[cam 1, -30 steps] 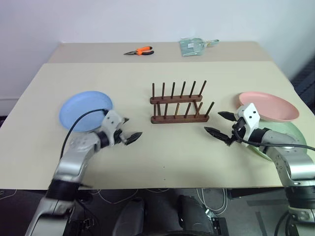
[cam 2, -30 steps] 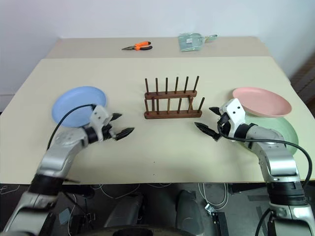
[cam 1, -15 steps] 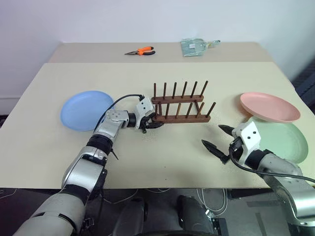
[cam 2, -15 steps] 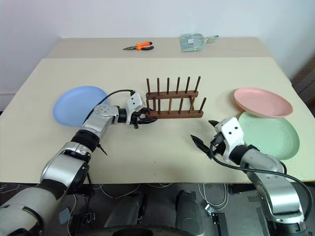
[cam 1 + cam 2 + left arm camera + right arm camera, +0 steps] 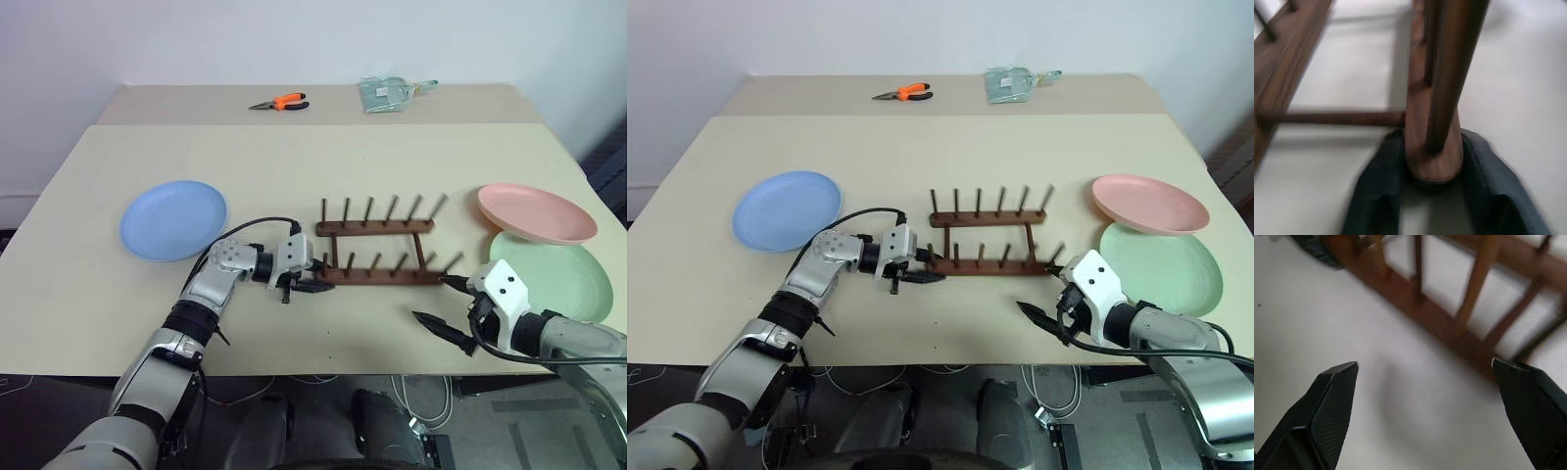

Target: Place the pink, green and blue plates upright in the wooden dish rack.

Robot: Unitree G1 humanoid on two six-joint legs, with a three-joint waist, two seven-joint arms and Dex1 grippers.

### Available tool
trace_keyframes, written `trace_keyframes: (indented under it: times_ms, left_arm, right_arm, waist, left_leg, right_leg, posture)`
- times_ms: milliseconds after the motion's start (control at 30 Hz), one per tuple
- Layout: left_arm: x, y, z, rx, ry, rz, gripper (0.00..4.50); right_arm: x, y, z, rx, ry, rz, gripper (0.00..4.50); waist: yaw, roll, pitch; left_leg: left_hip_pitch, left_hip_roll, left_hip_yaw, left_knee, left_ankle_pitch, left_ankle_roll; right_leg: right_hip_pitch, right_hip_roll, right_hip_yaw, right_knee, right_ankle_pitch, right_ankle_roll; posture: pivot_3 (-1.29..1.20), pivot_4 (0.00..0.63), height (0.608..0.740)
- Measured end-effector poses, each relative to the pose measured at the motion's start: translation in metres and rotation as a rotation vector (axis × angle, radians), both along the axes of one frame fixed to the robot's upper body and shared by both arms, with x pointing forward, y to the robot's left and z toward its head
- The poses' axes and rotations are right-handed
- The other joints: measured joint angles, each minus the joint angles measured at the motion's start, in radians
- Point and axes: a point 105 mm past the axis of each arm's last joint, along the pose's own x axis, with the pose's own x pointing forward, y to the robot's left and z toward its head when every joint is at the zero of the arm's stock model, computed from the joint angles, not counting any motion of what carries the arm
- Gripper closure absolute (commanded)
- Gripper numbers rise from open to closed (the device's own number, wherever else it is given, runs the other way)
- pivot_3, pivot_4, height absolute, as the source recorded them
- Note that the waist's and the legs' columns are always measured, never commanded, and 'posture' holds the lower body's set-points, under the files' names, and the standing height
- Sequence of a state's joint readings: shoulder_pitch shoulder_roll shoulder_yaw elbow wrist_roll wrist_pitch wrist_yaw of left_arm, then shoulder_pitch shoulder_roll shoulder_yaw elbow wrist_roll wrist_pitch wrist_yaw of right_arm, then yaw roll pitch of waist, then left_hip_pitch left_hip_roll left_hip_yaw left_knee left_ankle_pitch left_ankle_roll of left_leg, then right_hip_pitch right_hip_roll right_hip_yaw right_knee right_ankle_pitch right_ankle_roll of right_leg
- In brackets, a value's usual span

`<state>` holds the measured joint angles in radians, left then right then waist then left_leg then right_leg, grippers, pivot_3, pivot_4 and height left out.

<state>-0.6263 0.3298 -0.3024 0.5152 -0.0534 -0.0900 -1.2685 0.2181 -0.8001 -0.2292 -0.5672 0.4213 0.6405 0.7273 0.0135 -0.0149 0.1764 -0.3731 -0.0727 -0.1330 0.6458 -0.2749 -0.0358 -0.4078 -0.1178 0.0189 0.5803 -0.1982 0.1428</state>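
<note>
Left gripper (image 5: 312, 283) clamps its fingers on the rack's (image 5: 377, 245) near rail end; right gripper (image 5: 447, 305) hangs wide open, empty, beside the rack.

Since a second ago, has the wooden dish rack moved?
Yes. The wooden dish rack has shifted toward the pink plate and nearer the table's front edge, with the left gripper at its end.

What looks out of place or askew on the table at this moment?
The wooden dish rack sits skewed, its pegs leaning toward the right, with the left gripper closed on the near rail's end. The blue and green plates lie flat on the table, the pink one rests tilted on the green one's edge, none racked.
</note>
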Motion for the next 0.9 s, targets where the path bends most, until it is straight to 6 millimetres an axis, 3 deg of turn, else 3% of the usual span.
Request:
trace_keyframes:
  times_ms: [67, 100, 167, 200, 300, 400, 500, 533, 600, 767, 900]
  left_arm:
    - [0.002, 0.005, 0.001, 0.019, 0.002, 0.025, 0.26]
    - [0.004, 0.009, 0.002, 0.029, -0.003, 0.043, 0.04]
    - [0.006, 0.013, 0.004, 0.048, -0.011, 0.067, 0.0]
    - [0.004, 0.016, 0.004, 0.057, -0.013, 0.077, 0.0]
    - [-0.004, 0.029, 0.003, 0.078, -0.001, 0.104, 0.93]
    - [-0.019, 0.041, 0.002, 0.084, 0.061, 0.139, 2.43]
    - [-0.038, 0.038, 0.002, 0.063, 0.155, 0.147, 4.12]
    - [-0.042, 0.034, 0.002, 0.051, 0.174, 0.137, 4.45]
    - [-0.05, 0.02, 0.003, 0.021, 0.195, 0.135, 4.45]
    - [-0.047, -0.031, 0.003, -0.035, 0.109, 0.195, 4.45]
    - [-0.02, -0.043, -0.003, -0.03, 0.044, 0.381, 4.45]
  right_arm:
    - [-0.002, -0.005, -0.005, -0.011, 0.019, -0.011, 0.0]
    - [-0.002, -0.007, -0.008, -0.013, 0.028, -0.018, 0.26]
    - [-0.004, -0.01, -0.012, -0.014, 0.043, -0.021, 0.86]
    - [-0.006, -0.012, -0.014, -0.017, 0.054, -0.023, 1.39]
    - [-0.012, -0.02, -0.02, -0.029, 0.093, -0.033, 2.89]
    - [-0.016, -0.022, -0.023, -0.028, 0.11, -0.026, 4.48]
    - [-0.013, -0.022, -0.023, -0.05, 0.088, -0.019, 4.5]
    - [-0.012, -0.024, -0.025, -0.057, 0.086, -0.023, 4.5]
    - [-0.004, -0.025, -0.026, -0.082, 0.059, -0.03, 4.5]
    - [0.022, -0.018, -0.03, -0.134, -0.037, -0.027, 4.5]
    - [0.049, -0.015, -0.029, -0.154, -0.124, -0.08, 4.5]
  waist:
    - [0.0, 0.0, 0.0]
    - [0.0, 0.0, 0.0]
    - [-0.002, 0.0, 0.0]
    - [-0.003, 0.0, 0.0]
    - [-0.006, 0.001, -0.001]
    - [-0.01, 0.002, -0.001]
    - [-0.005, 0.003, -0.002]
    - [-0.001, 0.003, -0.002]
    - [0.002, 0.002, -0.001]
    - [-0.004, 0.0, -0.003]
    - [-0.008, -0.001, -0.004]
  left_leg:
    - [0.0, 0.0, 0.0, 0.0, 0.0, 0.0]
    - [0.0, 0.0, 0.0, 0.0, 0.0, 0.0]
    - [0.001, 0.0, 0.0, 0.0, 0.0, 0.0]
    - [0.001, 0.0, 0.0, 0.0, 0.0, 0.0]
    - [0.001, 0.001, 0.0, -0.001, 0.0, 0.0]
    - [0.001, 0.002, 0.0, -0.001, 0.0, 0.0]
    - [0.001, 0.001, 0.0, 0.0, 0.0, 0.0]
    - [0.0, 0.001, 0.0, 0.0, 0.0, 0.0]
    - [0.0, 0.001, 0.0, 0.001, 0.0, 0.0]
    - [0.001, 0.0, 0.001, 0.001, 0.0, 0.0]
    - [0.003, 0.001, 0.0, 0.002, 0.0, 0.0]
  right_leg:
    - [0.0, 0.0, 0.0, 0.0, 0.0, 0.001]
    - [0.0, 0.0, 0.0, 0.0, 0.0, 0.001]
    - [0.0, 0.0, 0.0, 0.0, 0.0, 0.001]
    - [0.0, 0.0, 0.0, 0.0, 0.0, 0.001]
    - [0.0, 0.0, 0.0, 0.001, 0.0, 0.001]
    - [0.0, 0.001, 0.0, 0.002, -0.001, -0.001]
    - [0.0, 0.0, 0.0, 0.001, -0.003, -0.002]
    - [0.0, 0.0, 0.0, 0.001, -0.003, -0.003]
    - [0.0, -0.001, 0.0, 0.0, -0.003, -0.003]
    - [0.001, 0.0, 0.0, 0.0, -0.002, -0.002]
    - [0.002, 0.001, 0.0, 0.002, -0.002, -0.004]
  posture:
    - [0.0, 0.15, 0.74]
    - [0.0, 0.15, 0.74]
    - [0.0, 0.15, 0.74]
    - [0.0, 0.15, 0.74]
    - [0.0, 0.15, 0.74]
    - [0.0, 0.15, 0.74]
    - [0.0, 0.15, 0.74]
    - [0.0, 0.15, 0.74]
    - [0.0, 0.15, 0.74]
    - [0.0, 0.15, 0.74]
    - [0.0, 0.15, 0.74]
